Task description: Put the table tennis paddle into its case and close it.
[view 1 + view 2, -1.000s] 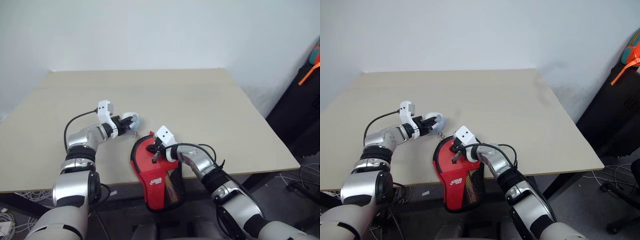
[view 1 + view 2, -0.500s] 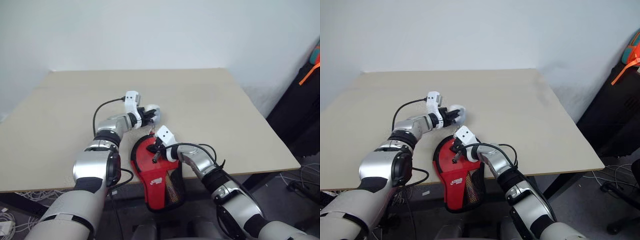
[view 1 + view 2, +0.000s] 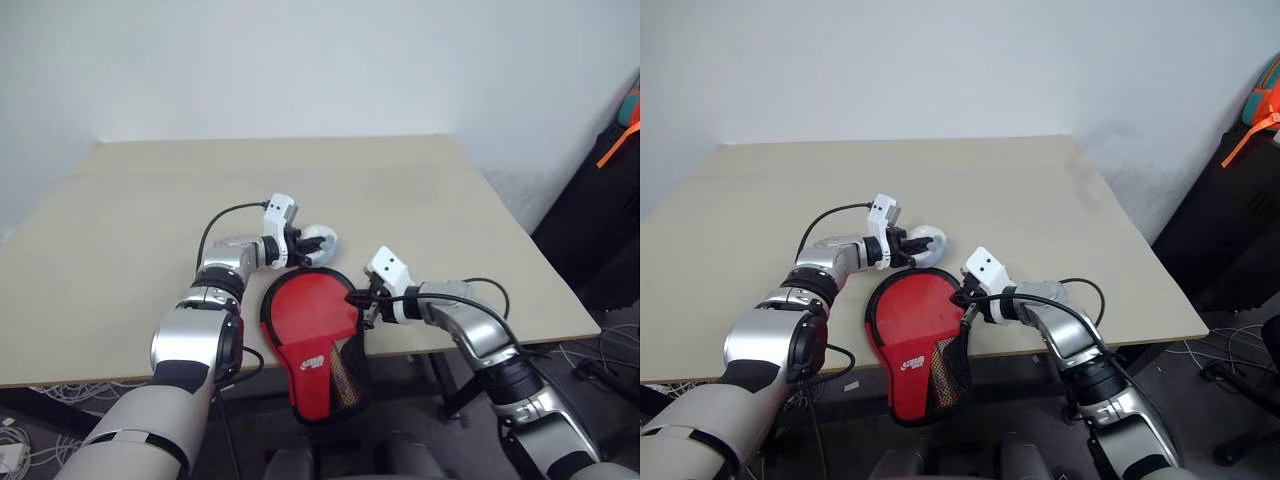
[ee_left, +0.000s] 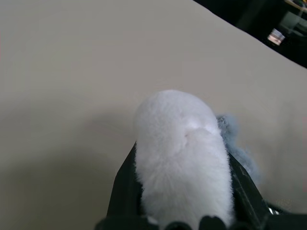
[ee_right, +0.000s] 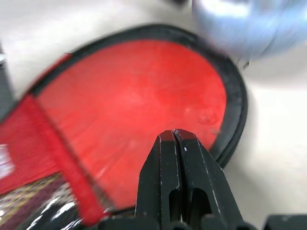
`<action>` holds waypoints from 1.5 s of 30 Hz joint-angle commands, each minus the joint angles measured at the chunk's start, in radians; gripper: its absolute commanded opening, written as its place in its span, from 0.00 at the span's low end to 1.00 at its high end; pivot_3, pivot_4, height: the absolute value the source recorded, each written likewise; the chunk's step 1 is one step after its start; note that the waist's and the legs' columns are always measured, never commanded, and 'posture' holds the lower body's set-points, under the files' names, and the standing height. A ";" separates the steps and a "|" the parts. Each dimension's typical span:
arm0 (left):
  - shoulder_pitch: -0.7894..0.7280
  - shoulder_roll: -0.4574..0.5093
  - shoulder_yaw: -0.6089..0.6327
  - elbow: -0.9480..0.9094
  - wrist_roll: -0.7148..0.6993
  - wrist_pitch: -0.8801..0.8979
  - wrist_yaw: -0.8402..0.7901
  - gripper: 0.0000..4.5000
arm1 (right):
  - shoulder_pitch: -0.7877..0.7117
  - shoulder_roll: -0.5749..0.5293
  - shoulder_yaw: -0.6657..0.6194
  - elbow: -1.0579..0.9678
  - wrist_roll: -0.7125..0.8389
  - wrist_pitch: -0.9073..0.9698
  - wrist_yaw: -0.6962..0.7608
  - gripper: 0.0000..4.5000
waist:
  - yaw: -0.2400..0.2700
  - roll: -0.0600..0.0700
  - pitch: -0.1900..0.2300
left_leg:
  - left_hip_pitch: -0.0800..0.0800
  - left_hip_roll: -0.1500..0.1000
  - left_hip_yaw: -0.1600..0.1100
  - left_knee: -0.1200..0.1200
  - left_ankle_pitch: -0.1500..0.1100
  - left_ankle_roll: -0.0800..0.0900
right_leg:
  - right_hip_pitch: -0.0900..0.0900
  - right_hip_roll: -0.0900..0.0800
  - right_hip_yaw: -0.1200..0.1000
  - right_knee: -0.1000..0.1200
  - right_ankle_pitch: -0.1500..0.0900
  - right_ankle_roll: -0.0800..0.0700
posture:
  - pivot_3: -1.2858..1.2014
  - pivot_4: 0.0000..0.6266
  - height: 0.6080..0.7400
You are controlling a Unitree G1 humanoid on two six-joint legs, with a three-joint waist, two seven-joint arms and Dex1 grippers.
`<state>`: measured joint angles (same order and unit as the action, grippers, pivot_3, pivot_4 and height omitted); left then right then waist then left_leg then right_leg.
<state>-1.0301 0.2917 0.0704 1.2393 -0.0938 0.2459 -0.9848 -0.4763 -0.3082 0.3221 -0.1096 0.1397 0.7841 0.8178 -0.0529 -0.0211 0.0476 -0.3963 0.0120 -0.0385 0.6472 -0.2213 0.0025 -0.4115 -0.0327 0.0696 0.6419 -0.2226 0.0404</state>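
beige table [image 3: 420, 200], case [image 3: 305, 320] beside closed right fingers [image 3: 362, 308], left fingers [image 3: 298, 247] gripping fluffy ball [image 3: 318, 242]

The far half of the tabletop [image 3: 400, 180] and its left side lay open for passage. Near the front edge, the case [image 3: 310, 320] blocked the middle, with the left tool [image 3: 303, 248] and its fluffy ball [image 3: 320, 240] just behind it and the right tool [image 3: 362, 305] beside its right rim.
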 commanded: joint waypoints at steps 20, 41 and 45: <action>0.121 0.016 -0.130 -0.348 -0.009 -0.036 -0.356 0.87 | -0.002 -0.091 -0.041 -0.074 0.082 0.029 -0.016 0.00 | 0.003 0.000 0.000 | 0.000 0.000 0.001 0.001 0.000 0.001 | 0.001 0.000 0.000 -0.001 0.000 0.000 | 0.52 0.00 0.99; 0.206 0.208 -0.052 -0.815 -0.184 0.216 -0.386 0.86 | -0.031 -0.136 -0.050 -0.092 0.089 0.024 0.004 0.00 | 0.000 0.000 0.000 | 0.000 0.001 0.001 0.002 0.000 0.001 | 0.001 0.000 0.001 0.000 0.000 0.000 | 0.52 0.00 0.99; 0.327 0.270 -0.032 -1.003 -0.249 0.298 -0.369 0.57 | -0.058 -0.135 -0.062 -0.085 0.089 0.036 -0.014 0.04 | -0.001 0.001 0.001 | 0.001 0.001 0.002 0.001 0.000 0.001 | 0.001 0.000 0.001 0.000 0.000 0.000 | 0.52 0.00 0.99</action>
<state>-0.7164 0.5409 0.0179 0.3239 -0.3015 0.5137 -1.3598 -0.4992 -0.4436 0.2912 -0.1672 0.2168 0.8230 0.8118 -0.0536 -0.0201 0.0484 -0.3952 0.0135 -0.0367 0.6482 -0.2217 0.0034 -0.4107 -0.0328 0.0707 0.6419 -0.2227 0.0402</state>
